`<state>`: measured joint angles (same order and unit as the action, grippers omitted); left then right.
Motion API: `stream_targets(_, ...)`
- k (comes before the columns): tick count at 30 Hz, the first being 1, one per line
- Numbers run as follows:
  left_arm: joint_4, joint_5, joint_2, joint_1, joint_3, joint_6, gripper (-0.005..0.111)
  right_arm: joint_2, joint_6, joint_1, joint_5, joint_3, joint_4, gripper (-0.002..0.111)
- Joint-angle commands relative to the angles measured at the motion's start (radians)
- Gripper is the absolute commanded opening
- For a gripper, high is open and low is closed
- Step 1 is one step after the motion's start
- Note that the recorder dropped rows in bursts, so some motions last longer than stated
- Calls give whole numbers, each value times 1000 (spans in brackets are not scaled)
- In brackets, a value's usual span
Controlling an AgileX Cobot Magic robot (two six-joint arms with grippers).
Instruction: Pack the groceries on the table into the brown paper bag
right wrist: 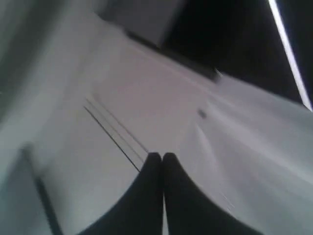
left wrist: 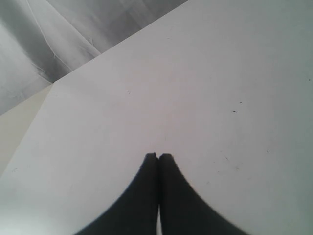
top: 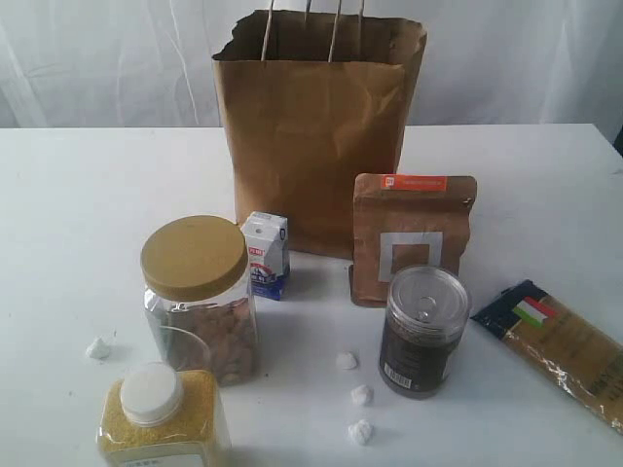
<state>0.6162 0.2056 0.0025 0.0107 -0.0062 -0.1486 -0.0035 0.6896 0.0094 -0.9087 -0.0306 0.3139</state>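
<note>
Table (top: pixel 78 243): brown paper bag (top: pixel 311 136) upright at back, mouth open. Nut jar (top: pixel 200 292) front-left, bulkiest, should go first: grip under lid (top: pixel 193 255), lower straight in. Neither arm in exterior view. Left gripper (left wrist: pixel 158 155) pressed closed, empty, over bare tabletop; right gripper (right wrist: pixel 162 154) closed too, blurred, probably off-table.

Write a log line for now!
left pincer: shut, empty; right pincer: shut, empty; paper bag: upright; on table: nut jar, grain jar, can, carton, pouch, pasta packet
</note>
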Motion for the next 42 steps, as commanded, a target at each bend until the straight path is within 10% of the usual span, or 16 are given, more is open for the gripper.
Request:
stream_targets(1,-1,-5,-3,3,6,-6,0,4,-163,2,-116,-111,-110,0)
stream_targets(9,-1,-5,-3,3,6,-6,0,4,-642,2,945,-226,-665,0)
stream_targets(29,-1,-5,-3,3,6,-6,0,458,-593,2,1378,-467,-513,0)
stream_targets(42,-1,-5,-3,3,6,-6,0,829,-1352,192,1525,-598,197,0)
